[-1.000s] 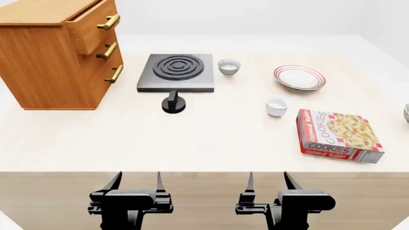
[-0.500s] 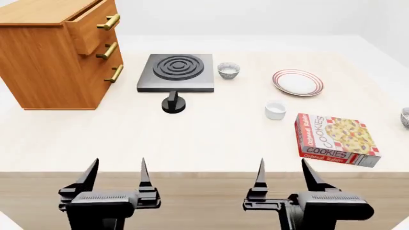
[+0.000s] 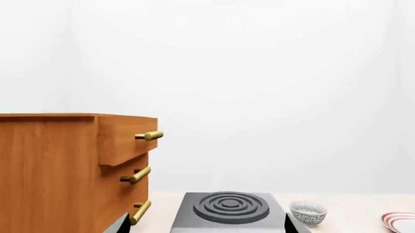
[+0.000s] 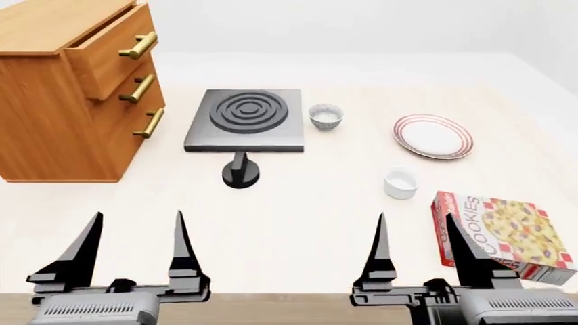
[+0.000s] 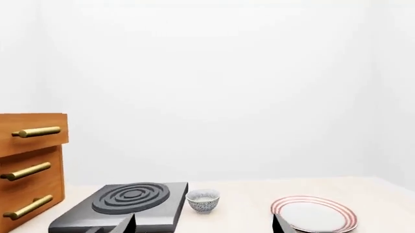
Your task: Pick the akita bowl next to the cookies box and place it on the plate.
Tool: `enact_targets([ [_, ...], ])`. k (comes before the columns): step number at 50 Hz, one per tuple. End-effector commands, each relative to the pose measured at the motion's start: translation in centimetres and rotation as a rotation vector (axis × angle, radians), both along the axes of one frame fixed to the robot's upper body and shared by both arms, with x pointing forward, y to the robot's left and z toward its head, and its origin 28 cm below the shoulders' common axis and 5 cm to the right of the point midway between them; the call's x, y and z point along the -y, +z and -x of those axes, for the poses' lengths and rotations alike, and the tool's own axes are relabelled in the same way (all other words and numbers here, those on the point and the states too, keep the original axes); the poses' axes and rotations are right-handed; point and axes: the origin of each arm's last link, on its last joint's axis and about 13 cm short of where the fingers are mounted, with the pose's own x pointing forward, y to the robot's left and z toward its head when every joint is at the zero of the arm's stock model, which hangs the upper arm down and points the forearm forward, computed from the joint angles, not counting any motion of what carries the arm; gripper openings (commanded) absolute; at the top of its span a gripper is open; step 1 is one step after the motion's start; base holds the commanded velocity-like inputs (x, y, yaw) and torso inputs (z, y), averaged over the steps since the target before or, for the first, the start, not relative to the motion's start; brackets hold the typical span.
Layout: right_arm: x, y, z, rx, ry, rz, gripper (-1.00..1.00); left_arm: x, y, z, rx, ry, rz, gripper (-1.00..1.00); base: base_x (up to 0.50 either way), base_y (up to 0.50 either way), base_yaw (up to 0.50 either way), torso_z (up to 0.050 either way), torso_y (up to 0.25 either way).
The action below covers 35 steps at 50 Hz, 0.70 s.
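The cookies box lies flat at the near right of the table. The akita bowl next to it is out of view, past the right edge of the head view. The plate with red rings sits at the far right. A speckled twin bowl stands just right of the black stove. My left gripper and right gripper hover over the near table edge, both open and empty. The right gripper's outer finger overlaps the box's near corner in the head view.
A wooden drawer cabinet with brass handles stands at the far left. A black knob-like piece sits in front of the stove. A plain white cup stands between the plate and the box.
Both grippers have risen and moved forward over the table edge. The head view has shifted, and the bowl at its right edge has left the frame.
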Motion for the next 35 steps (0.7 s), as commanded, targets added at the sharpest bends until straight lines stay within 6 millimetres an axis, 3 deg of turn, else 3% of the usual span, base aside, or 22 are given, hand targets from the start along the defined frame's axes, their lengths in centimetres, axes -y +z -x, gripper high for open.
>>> enact_targets([
  [1,-0.08,0.38,0.30,0.011,0.010,-0.003,1.00,-0.01,0.33,0.30,0.013,-0.002,0.001,1.00,0.50,0.00,0.00,0.000,0.000],
  [35,-0.11,0.33,0.42,0.030,0.007,0.000,1.00,0.10,0.39,0.49,0.017,-0.010,0.000,1.00,0.50,0.00,0.00,0.000,0.000],
])
